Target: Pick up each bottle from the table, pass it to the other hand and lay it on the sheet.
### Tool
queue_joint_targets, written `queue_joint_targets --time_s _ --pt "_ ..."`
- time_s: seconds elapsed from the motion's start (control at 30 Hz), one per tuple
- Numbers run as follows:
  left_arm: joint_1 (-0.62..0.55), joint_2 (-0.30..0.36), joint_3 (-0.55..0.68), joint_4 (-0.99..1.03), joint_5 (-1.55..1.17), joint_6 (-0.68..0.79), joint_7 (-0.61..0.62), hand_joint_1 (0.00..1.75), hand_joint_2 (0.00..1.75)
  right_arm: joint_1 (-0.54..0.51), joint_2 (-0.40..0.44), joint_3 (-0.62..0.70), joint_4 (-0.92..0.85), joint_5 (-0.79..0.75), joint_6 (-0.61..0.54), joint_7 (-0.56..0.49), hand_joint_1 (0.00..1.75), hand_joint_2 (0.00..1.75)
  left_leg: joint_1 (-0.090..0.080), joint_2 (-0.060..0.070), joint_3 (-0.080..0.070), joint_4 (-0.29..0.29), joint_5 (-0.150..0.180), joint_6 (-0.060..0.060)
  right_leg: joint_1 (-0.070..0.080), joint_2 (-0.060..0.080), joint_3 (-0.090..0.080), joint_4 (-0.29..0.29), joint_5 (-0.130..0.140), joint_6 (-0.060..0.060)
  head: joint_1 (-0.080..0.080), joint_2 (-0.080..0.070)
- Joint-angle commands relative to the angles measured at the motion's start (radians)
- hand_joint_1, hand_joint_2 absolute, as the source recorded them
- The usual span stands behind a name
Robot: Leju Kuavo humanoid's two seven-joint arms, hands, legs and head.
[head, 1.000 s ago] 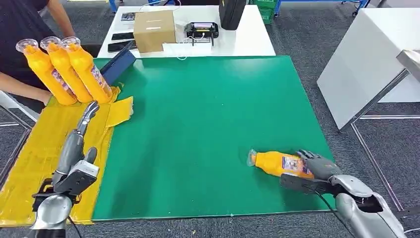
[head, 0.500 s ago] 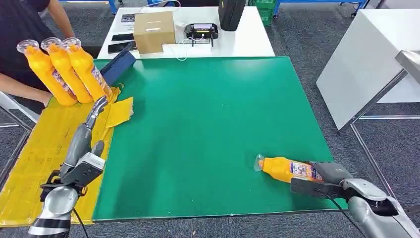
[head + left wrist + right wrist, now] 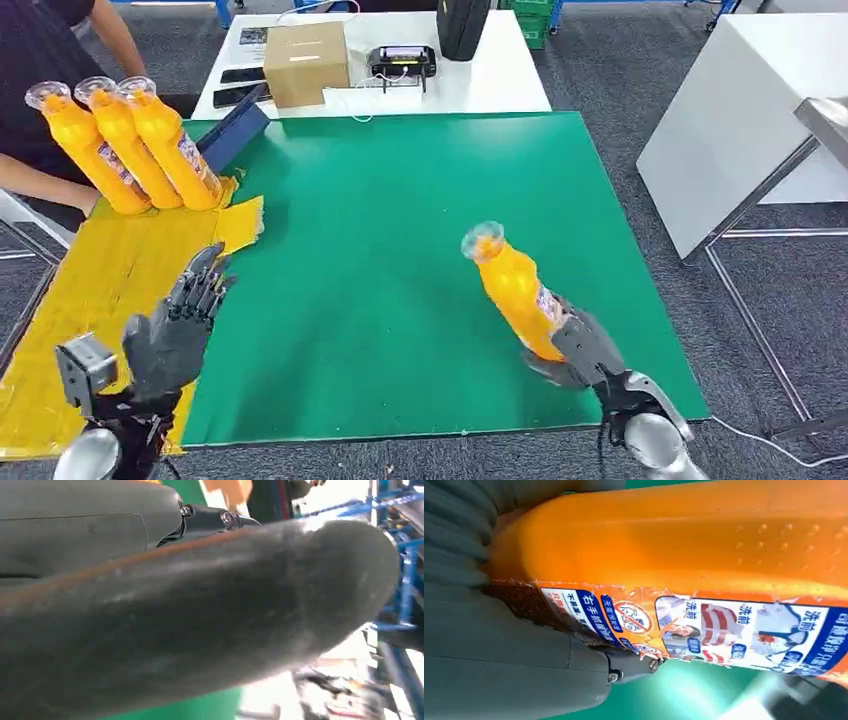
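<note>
One orange bottle is up off the green mat in my right hand, gripped around its lower end, tilted with its clear cap pointing up and toward the robot's left. From my right wrist view I see the bottle pressed tight against the hand, its torn blue and white label facing the camera. My left hand is raised over the seam where the yellow sheet meets the mat, holding nothing, fingers spread and pointing away from me. In the left wrist view a blurred dark finger lies close across the lens, and I can make out a blue metal frame and a strip of green behind it. Three more orange bottles stand side by side at the far end of the yellow sheet, touching one another, caps pointing up. A person's arm reaches in just beside them on the far left. Beyond the mat I see a white table carrying a cardboard box and a small black device.
</note>
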Motion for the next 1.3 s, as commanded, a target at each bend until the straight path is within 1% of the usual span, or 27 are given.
queue_joint_targets --time_s 0.03,0.1,0.13,0.17,0.23,0.33,0.43,0.67,0.73,0.8,0.83,0.93,0.97,1.3 --pt "0.023 -0.058 -0.048 -0.047 0.14 -0.054 0.07 0.0 1.75 -0.017 0.202 0.017 -0.164 -0.099 -0.005 -0.067 1.75 1.75 0.001 -0.002 0.002 0.0 -0.002 -0.001 0.0 0.004 0.003 0.0 -0.002 -0.001 0.0 0.0" --pt "-0.011 -0.079 -0.109 -0.07 0.095 -0.023 0.058 0.0 1.75 -0.044 0.223 0.121 -0.167 -0.038 -0.01 -0.066 1.75 1.75 0.0 0.001 -0.002 0.001 -0.001 0.0 0.0 0.005 -0.001 0.002 0.0 -0.001 0.0 0.0" --pt "-0.034 -0.085 -0.137 -0.074 0.099 -0.01 0.067 0.0 1.75 -0.058 0.228 0.174 -0.151 -0.03 -0.008 -0.055 1.75 1.75 0.0 0.002 -0.002 0.002 -0.002 -0.001 0.0 0.007 0.0 0.003 -0.001 -0.002 0.0 0.0" --pt "-0.067 -0.093 -0.17 -0.076 0.095 0.011 0.077 0.0 1.75 -0.082 0.228 0.244 -0.115 -0.02 -0.009 -0.045 1.75 1.75 0.0 0.0 -0.002 0.001 -0.001 -0.001 0.0 0.005 0.0 0.002 0.0 -0.002 0.0 0.0" --pt "-0.116 -0.103 -0.225 -0.07 0.106 0.026 0.097 0.0 1.75 -0.124 0.24 0.333 -0.045 -0.019 -0.02 -0.046 1.75 1.75 0.0 -0.001 -0.003 0.001 0.0 0.0 0.0 0.001 0.0 0.001 0.001 -0.001 0.0 0.0" --pt "-0.137 -0.11 -0.268 -0.069 0.095 0.039 0.107 0.0 1.75 -0.165 0.244 0.406 0.018 -0.016 -0.016 -0.048 1.75 1.75 0.0 0.0 -0.002 0.001 0.0 -0.001 0.0 0.004 0.0 0.001 0.001 -0.002 0.0 0.0" --pt "-0.134 -0.106 -0.295 -0.074 0.098 0.04 0.1 0.0 1.75 -0.18 0.23 0.452 0.043 -0.023 -0.008 -0.05 1.75 1.75 0.0 -0.001 0.0 0.0 0.0 0.0 0.0 0.004 0.002 0.0 0.001 -0.002 0.0 0.0" --pt "-0.127 -0.099 -0.308 -0.085 0.1 0.037 0.086 0.0 1.75 -0.185 0.218 0.481 0.036 -0.036 0.002 -0.051 1.75 1.75 0.0 -0.001 0.002 0.0 -0.001 0.0 -0.001 0.006 0.004 0.0 -0.001 -0.002 0.0 0.0" --pt "-0.125 -0.098 -0.312 -0.088 0.1 0.036 0.084 0.0 1.75 -0.185 0.217 0.483 0.03 -0.037 0.002 -0.051 1.75 1.75 -0.001 -0.002 -0.002 0.0 0.001 0.0 -0.001 0.001 0.001 0.0 0.0 -0.001 0.0 0.0" --pt "-0.125 -0.092 -0.319 -0.089 0.09 0.027 0.08 0.0 1.75 -0.189 0.215 0.488 0.024 -0.039 0.007 -0.051 1.75 1.75 0.0 -0.003 0.0 0.001 0.0 0.0 0.0 0.003 0.003 0.001 -0.001 -0.002 0.0 0.0" --pt "-0.124 -0.092 -0.321 -0.09 0.085 0.026 0.078 0.0 1.75 -0.189 0.215 0.489 0.023 -0.04 0.008 -0.051 1.75 1.75 -0.001 -0.002 -0.002 0.0 0.001 0.0 -0.001 0.002 0.001 0.0 0.001 -0.001 0.0 0.0" --pt "-0.118 -0.077 -0.345 -0.091 0.059 0.006 0.068 0.0 1.75 -0.19 0.213 0.496 0.006 -0.039 0.012 -0.049 1.75 1.75 0.0 -0.003 0.0 0.0 0.0 0.0 -0.001 0.004 0.002 0.001 0.0 -0.002 0.0 0.0" --pt "-0.118 -0.071 -0.354 -0.086 0.053 -0.002 0.068 0.0 1.75 -0.192 0.212 0.499 -0.003 -0.038 0.016 -0.047 1.75 1.75 0.0 -0.002 -0.002 0.0 0.001 0.0 -0.001 0.002 0.001 0.001 0.0 -0.001 0.0 0.0" --pt "-0.129 -0.062 -0.359 -0.06 0.044 -0.018 0.067 0.0 1.75 -0.208 0.21 0.54 -0.021 -0.009 0.041 -0.041 1.75 1.75 -0.001 -0.003 0.0 0.0 0.0 0.0 -0.001 0.002 0.002 0.001 -0.001 -0.002 0.0 0.0"
